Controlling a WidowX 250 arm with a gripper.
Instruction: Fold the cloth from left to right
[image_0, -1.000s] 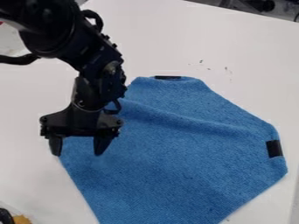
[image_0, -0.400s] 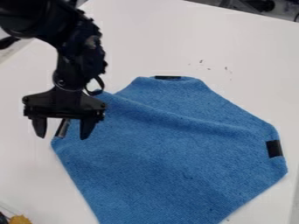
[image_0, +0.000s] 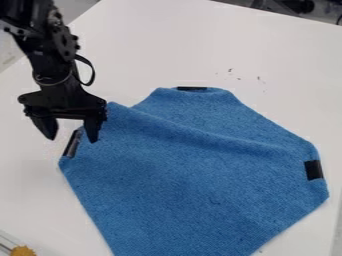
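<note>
My gripper (image_0: 71, 136) stands open at the cloth's upper left edge, with nothing seen between its fingers. Its right finger overlaps the cloth's left corner in the view, beside a black strip on that edge; whether it touches the cloth I cannot tell. The blue cloth (image_0: 187, 185) lies over the middle and lower part of the view, with a long raised ridge running from its upper left toward the right. Black strips also mark its top and right edges, and its bottom is cut off by the view.
The white table (image_0: 180, 40) surrounds the cloth. A yellow-orange object (image_0: 23, 251) sits at the lower left corner. Small dark specks (image_0: 259, 78) lie above the cloth. Dark equipment (image_0: 294, 6) stands beyond the table's far edge at the top right.
The gripper has moved left and up in the view, from over the cloth's left part to its upper left edge, uncovering the black strip there. The cloth has not visibly moved.
</note>
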